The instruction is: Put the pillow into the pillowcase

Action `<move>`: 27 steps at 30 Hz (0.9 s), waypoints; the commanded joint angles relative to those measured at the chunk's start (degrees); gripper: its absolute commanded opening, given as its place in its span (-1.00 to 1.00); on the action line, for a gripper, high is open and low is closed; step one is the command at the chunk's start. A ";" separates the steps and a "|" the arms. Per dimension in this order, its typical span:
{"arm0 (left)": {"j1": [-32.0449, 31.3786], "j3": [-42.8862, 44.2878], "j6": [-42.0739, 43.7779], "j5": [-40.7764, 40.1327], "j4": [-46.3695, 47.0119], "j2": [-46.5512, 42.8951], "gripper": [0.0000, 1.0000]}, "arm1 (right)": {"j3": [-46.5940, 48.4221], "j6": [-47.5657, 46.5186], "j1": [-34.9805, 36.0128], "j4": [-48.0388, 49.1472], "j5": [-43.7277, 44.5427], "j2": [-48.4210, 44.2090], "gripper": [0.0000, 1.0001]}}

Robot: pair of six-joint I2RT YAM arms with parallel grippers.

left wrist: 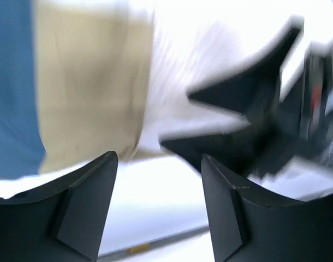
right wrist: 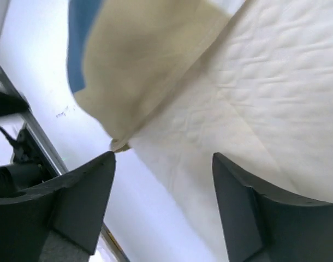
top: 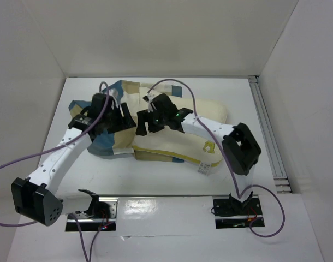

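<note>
Hovering over the middle of the desk (top: 161, 183), my left fingers (top: 122, 113) and right fingers (top: 147, 123) were near each other, tips pointing toward one another above the place where the two cloths met. Both pairs stood apart, and nothing lay between them.

The pillow (top: 169, 144) lay on the desk from the centre out to the right, plain cream with a yellow band along its near edge. Its yellow logo (top: 209, 147) and white tag (top: 204, 168) were at the near right corner. The pillowcase (top: 131, 93) lay bunched to the left of it, in blue, tan and cream blocks, under my left wrist.

From my right wrist I saw a tan and blue flap of the pillowcase (right wrist: 139, 65) draped over the wrinkled cream pillow (right wrist: 254, 98), its edge ending just above my spread fingers, with bare desk (right wrist: 46, 71) beside it. Most of the pillow was outside the cover. Whether its left end sat inside the cover or only under the flap, I could not tell.

My left wrist view was blurred: blue and tan cloth (left wrist: 84, 82), something white beside it, and a dark shape on the right beyond my parted fingers.
</note>
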 commanded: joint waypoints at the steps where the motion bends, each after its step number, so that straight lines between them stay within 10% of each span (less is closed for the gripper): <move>1: 2.82 12.00 2.30 -4.20 -3.96 3.30 0.47 | 1.77 -5.06 -1.85 -6.30 10.82 -9.39 0.66; 7: 5.29 30.37 1.07 -8.96 -6.07 23.66 0.17 | 12.38 -6.31 -12.12 -10.71 12.54 -3.20 0.71; 19: -0.33 61.30 3.18 -21.43 -10.38 54.02 0.26 | 42.63 -11.83 -20.67 -17.74 10.60 24.31 0.91; 27: -0.86 66.08 4.31 -29.60 -13.29 60.18 0.20 | 36.68 -16.77 -19.54 -13.97 8.05 26.80 0.64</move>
